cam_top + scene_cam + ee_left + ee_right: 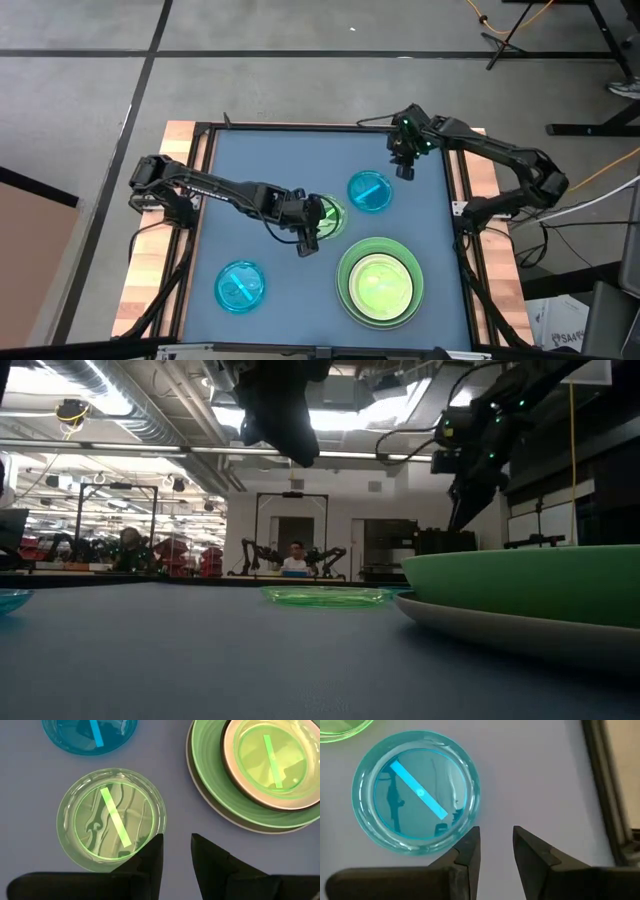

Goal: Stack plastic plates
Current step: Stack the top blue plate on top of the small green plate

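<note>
Tabletop (270, 160), blue mat. Front-right: plate stack (380, 283), grey under lt green, small green on top. Loose small plates: blue (241, 287) front-left, blue (370, 191) mid-right, green (325, 217) center. Left claw (308, 243) hangs at green's edge, fingers slightly apart, empty. Right claw (404, 171) above, beside mid-right blue, apart, empty.

The left arm reaches from the table's left edge toward the centre, its wrist bent down and the left gripper (308, 243) held above the surface, fingers (150, 857) parted by a narrow gap with nothing between them. The right arm extends from the right edge toward the far side, elbow raised. The right gripper (405, 171) points downward, fingers (468, 851) likewise slightly apart and empty.
</note>
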You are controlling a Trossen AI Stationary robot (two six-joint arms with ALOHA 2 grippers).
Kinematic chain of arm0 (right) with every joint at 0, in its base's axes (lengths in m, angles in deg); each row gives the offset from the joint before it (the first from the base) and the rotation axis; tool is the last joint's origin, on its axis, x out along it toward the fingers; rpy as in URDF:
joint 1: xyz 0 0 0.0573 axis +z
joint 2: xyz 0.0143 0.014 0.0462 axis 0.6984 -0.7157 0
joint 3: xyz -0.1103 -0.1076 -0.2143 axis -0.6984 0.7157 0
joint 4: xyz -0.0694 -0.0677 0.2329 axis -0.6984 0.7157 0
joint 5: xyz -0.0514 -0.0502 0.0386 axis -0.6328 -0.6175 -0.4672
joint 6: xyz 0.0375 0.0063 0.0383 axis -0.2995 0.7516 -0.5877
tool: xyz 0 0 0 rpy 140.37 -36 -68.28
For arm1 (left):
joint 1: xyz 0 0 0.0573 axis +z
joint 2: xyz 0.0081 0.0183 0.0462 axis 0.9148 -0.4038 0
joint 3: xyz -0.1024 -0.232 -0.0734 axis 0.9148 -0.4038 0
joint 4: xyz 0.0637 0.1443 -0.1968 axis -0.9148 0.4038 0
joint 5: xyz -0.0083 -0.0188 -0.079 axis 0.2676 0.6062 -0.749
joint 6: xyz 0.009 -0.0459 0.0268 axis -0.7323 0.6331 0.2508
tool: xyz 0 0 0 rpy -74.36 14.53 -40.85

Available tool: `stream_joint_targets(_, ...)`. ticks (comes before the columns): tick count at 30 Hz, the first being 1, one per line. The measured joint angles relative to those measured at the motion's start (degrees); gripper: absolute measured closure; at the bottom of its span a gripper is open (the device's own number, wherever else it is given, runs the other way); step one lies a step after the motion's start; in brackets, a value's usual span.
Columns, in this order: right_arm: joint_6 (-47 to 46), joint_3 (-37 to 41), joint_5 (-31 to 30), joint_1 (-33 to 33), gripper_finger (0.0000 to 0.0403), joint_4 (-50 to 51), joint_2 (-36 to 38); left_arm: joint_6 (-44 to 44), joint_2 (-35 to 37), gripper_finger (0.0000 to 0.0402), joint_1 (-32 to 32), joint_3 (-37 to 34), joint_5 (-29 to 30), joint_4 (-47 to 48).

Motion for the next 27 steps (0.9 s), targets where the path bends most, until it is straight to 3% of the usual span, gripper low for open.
stream_joint_targets(17, 1.29, 0.0, 2.51, -0.19, 0.0298, -5.66, -12.44, 0.03, -0.02, 0.0309, 0.0, 0.0, 0.0, -0.02)
stream_joint_targets(27, 4.07, 0.0, 4.36, -0.19, 0.0298, -6.04, -15.21, 0.03, -0.02, 0.0309, 0.0, 0.0, -0.01, -0.04)
